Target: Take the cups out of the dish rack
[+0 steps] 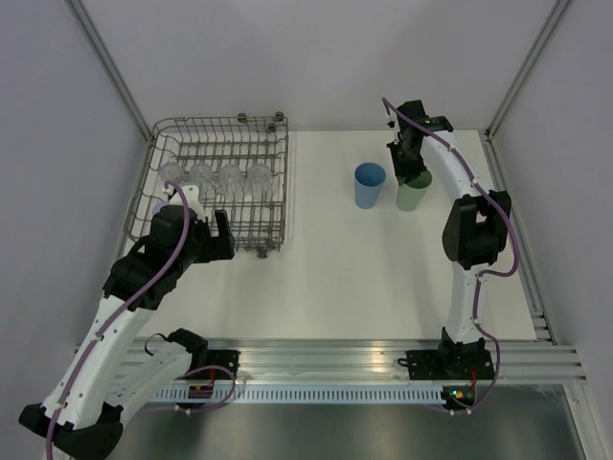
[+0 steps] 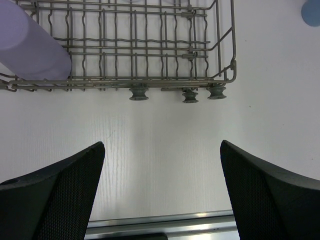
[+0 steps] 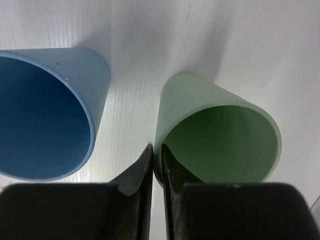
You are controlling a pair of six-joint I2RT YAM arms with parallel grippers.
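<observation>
Closely paired, blue cup, green cup (upright), dish rack well apart.

Bright, even light is flooding my white table; soft shadows are falling beside the blue cup and green cup, and my right fingers are blurring close up.

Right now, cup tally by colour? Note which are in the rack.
blue cup: 1, on the table
green cup: 1, on the table
lilac cup: 1, in the dish rack
clear cups: 4, in the dish rack
Total: 7 (5 in the rack, 2 out)
</observation>
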